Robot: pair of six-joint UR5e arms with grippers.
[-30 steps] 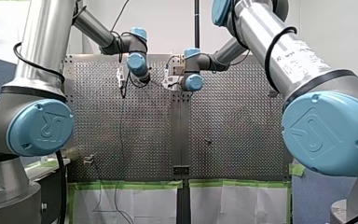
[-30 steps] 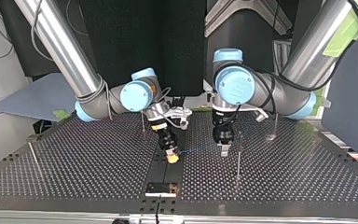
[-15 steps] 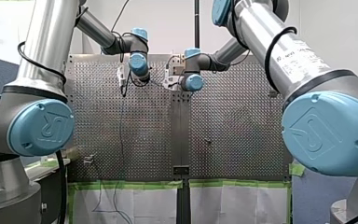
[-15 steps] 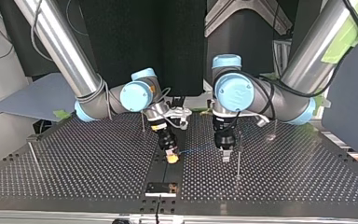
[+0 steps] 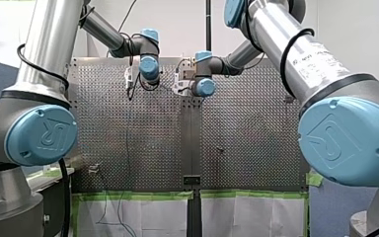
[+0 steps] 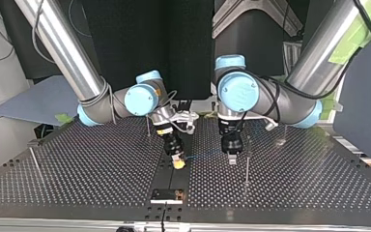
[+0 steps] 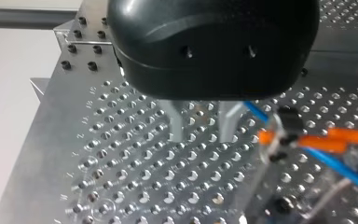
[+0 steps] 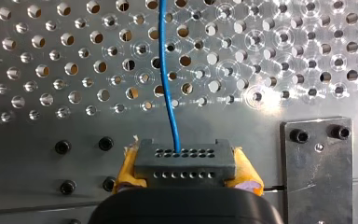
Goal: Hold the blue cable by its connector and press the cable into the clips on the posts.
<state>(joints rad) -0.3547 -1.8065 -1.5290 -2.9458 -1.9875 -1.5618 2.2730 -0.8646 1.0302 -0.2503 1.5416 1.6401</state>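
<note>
My left claw [image 7: 200, 130], released and empty, had edged a little toward the middle, just left of the post [image 6: 247, 162] in the top view, while my right claw [image 6: 178, 163] stayed clenched on the connector [image 8: 185, 161], the blue cable [image 8: 168, 79] taut between us, likely ready for pressing.

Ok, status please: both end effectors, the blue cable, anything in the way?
Right end effector shut on connector. Left end effector open, empty, beside blue cable. Cable passes clip; seated or not, cannot tell.
</note>
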